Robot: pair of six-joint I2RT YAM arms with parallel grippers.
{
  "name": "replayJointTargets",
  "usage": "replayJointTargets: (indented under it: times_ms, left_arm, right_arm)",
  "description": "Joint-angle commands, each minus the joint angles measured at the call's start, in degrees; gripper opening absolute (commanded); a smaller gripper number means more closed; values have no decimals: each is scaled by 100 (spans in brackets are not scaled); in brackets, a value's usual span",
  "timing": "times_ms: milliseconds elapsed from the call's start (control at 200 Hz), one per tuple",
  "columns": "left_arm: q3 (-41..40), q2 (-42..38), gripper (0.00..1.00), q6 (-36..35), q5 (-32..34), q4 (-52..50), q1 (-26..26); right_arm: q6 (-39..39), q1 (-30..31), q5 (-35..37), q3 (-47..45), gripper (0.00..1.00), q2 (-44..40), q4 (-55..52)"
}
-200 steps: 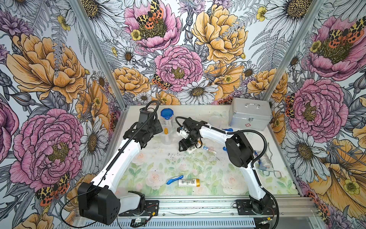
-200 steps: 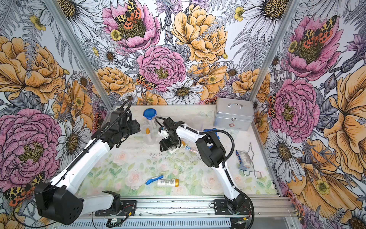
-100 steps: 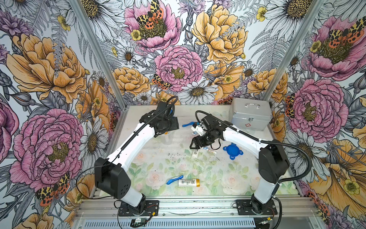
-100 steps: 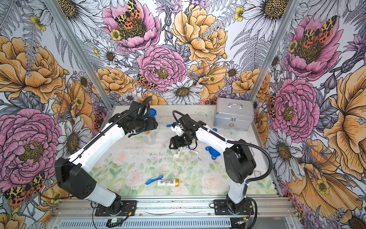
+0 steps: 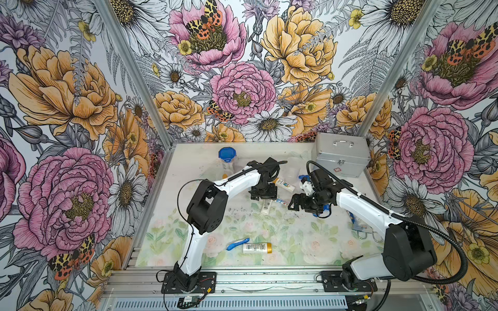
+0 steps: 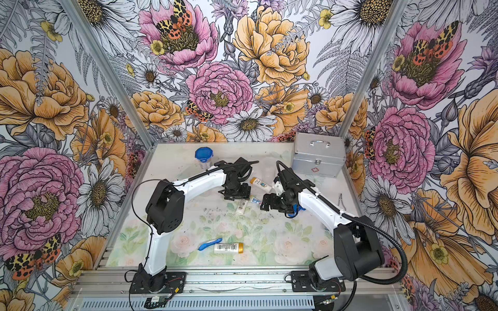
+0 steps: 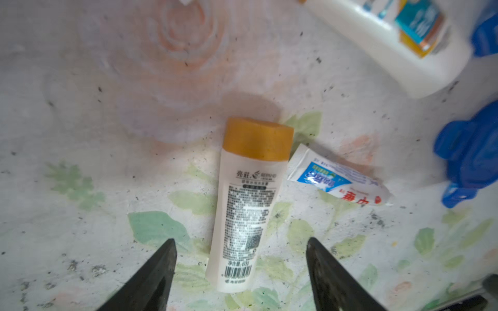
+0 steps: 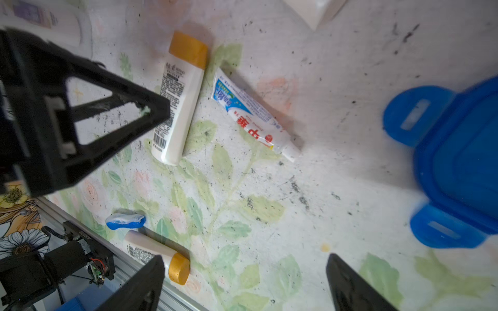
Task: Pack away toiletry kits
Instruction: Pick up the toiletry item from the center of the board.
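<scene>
Left wrist view: I am hovering the left gripper (image 7: 240,242), spread, astride the gold-capped bottle (image 7: 250,188) to grab it; the right gripper (image 8: 245,257) is hanging spread and empty near that bottle.

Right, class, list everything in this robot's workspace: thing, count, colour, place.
front bottle: one, white with gold cap, lying near the front edge
toothbrush: one, blue, beside the front bottle
middle bottle: one, white with gold cap, lying mid-table
toothpaste tube: one, white, blue and red, beside the middle bottle
labelled bottle: one, white with gold cap, just behind the tube
loose lid: one, blue, flat by the right pincer
lidded cup: one, clear with blue lid, back left
case: one, silver, back right
bundle: one, blue and clear, right edge, too small to identify
left pincer: one, black, open, over the middle bottle
right pincer: one, black, open, empty
</scene>
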State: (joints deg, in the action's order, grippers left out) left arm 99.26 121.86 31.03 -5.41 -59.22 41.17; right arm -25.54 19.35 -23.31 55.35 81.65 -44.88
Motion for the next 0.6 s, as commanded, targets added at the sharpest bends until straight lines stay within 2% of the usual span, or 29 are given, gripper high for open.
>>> replayJointTargets:
  times_ms: [0, 150, 390, 435, 530, 595]
  left_arm:
    - [58, -5, 76, -202, 326, -72, 58]
    - [43, 290, 71, -429, 510, -72, 228]
    - [-64, 522, 56, -543, 858, -59, 462]
    - [-84, 535, 50, -569, 920, -58, 488]
    - [-180, 472, 32, -623, 1003, 2, 499]
    - [-300, 309, 27, -663, 1006, 81, 498]
  right_arm:
    - [-118, -127, 67, -93, 94, -123, 85]
    - [-116, -202, 21, -31, 94, -88, 102]
    - [-144, -357, 1, 60, 94, -87, 120]
    - [-157, -365, 0, 68, 94, -88, 129]
    - [-184, -374, 10, 114, 93, -104, 119]
    - [-205, -373, 19, 163, 93, -129, 120]
